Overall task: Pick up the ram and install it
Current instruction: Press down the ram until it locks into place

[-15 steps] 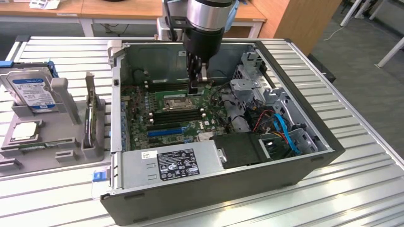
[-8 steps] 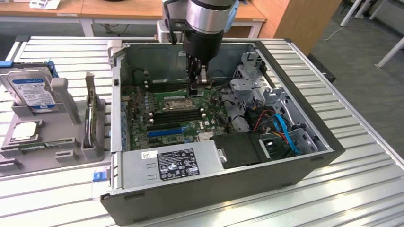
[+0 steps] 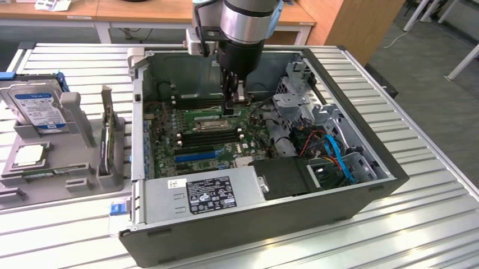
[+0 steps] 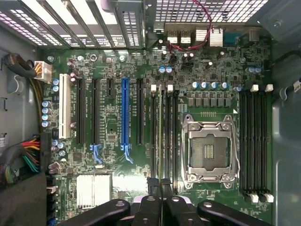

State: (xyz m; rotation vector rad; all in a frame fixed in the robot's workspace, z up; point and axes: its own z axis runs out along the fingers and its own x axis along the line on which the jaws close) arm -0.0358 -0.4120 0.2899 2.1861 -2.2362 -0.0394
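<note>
The hand (image 4: 160, 186) is hanging inside the open computer case (image 3: 374, 185), fingers pressed together directly over the ram (image 4: 160, 136), which is standing on edge in a memory slot beside the empty processor socket (image 4: 210, 150). Whether it is fully seated I cannot tell. If the stick is sitting slightly crooked, pressure from above risks jamming it, bending it or stressing the motherboard (image 4: 113, 127)

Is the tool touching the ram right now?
Touching. In the wrist view the tool is closed on the ram, whose thin edge runs out from between its fingertips.
</note>
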